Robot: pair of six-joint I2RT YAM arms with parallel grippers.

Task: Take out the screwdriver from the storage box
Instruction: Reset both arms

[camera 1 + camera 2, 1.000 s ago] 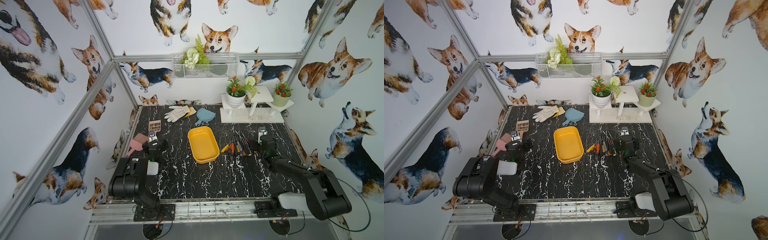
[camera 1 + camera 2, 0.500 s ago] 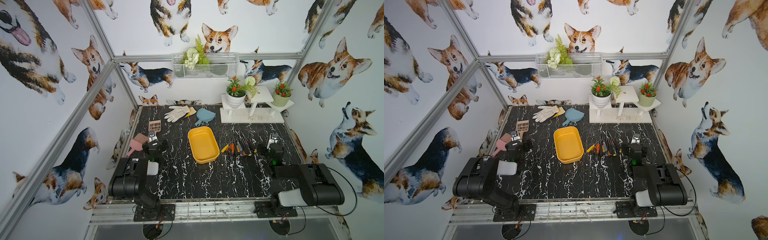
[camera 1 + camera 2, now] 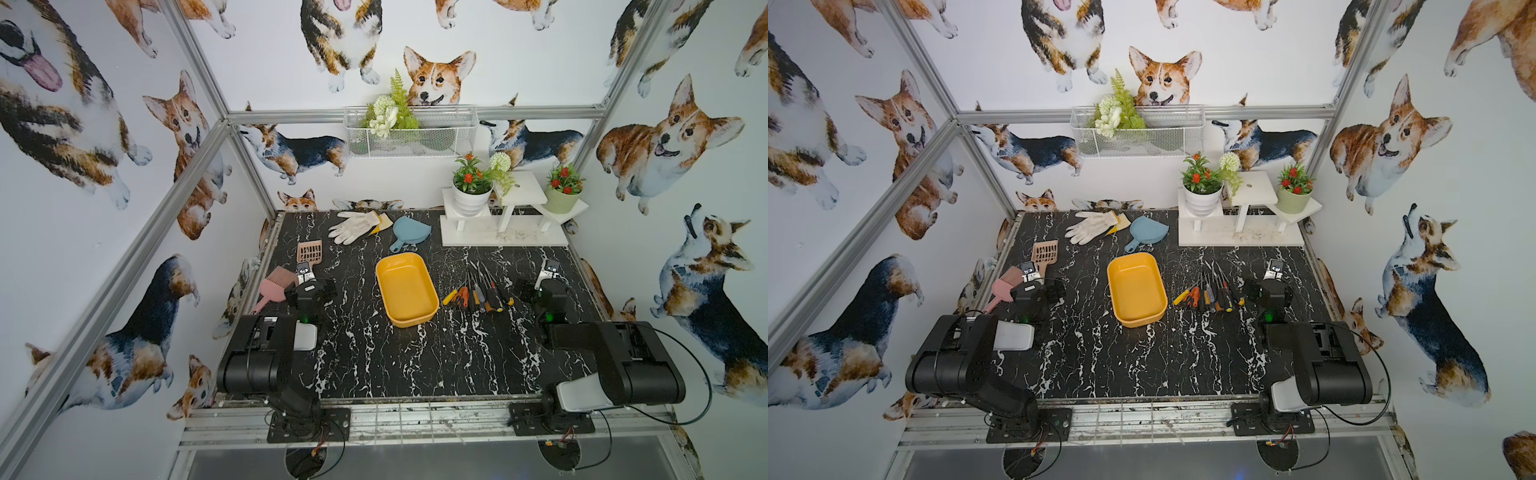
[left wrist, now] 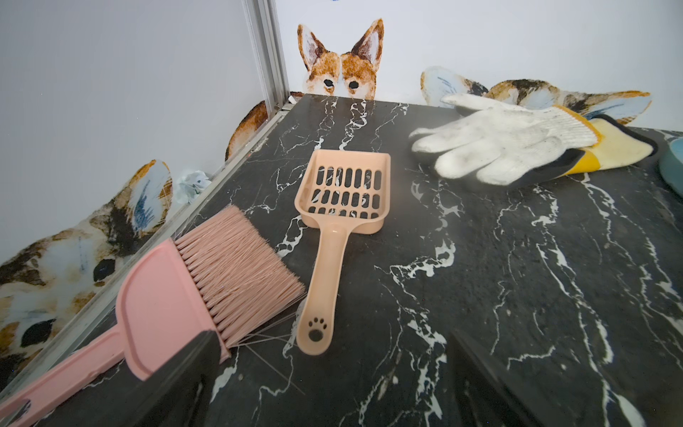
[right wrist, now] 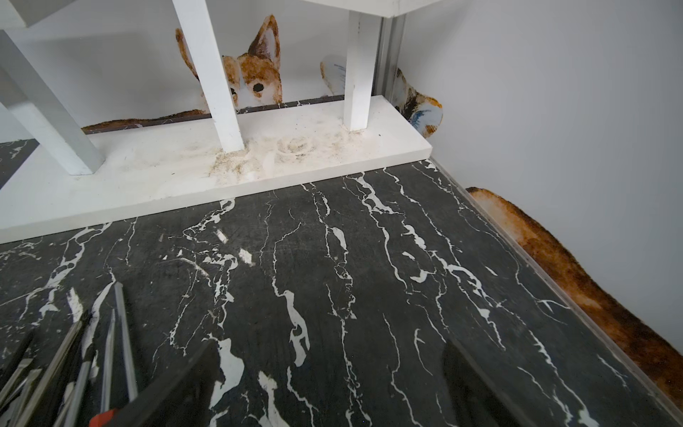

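The mustard-yellow storage box (image 3: pixel 405 286) (image 3: pixel 1136 289) sits mid-table, and nothing shows inside it. Several screwdrivers (image 3: pixel 478 291) (image 3: pixel 1210 293) lie side by side on the black marble just right of the box; their steel shafts (image 5: pixel 111 351) show at the edge of the right wrist view. My right gripper (image 3: pixel 546 274) (image 5: pixel 329 347) hovers low to the right of the screwdrivers, open and empty. My left gripper (image 3: pixel 307 276) (image 4: pixel 332 344) is at the table's left side, open, with bare table between its fingers.
A pink brush (image 4: pixel 207 281) and a peach slotted scoop (image 4: pixel 332 229) lie right in front of the left gripper. White gloves (image 3: pixel 357 224) and a blue scoop (image 3: pixel 409 230) are at the back. A white plant stand (image 3: pixel 503 232) fills the back right corner. A wire basket (image 3: pixel 411 133) hangs on the wall.
My right arm has drawn back from the screwdrivers and folded toward the right side. The left arm, the box and the screwdrivers have stayed put.
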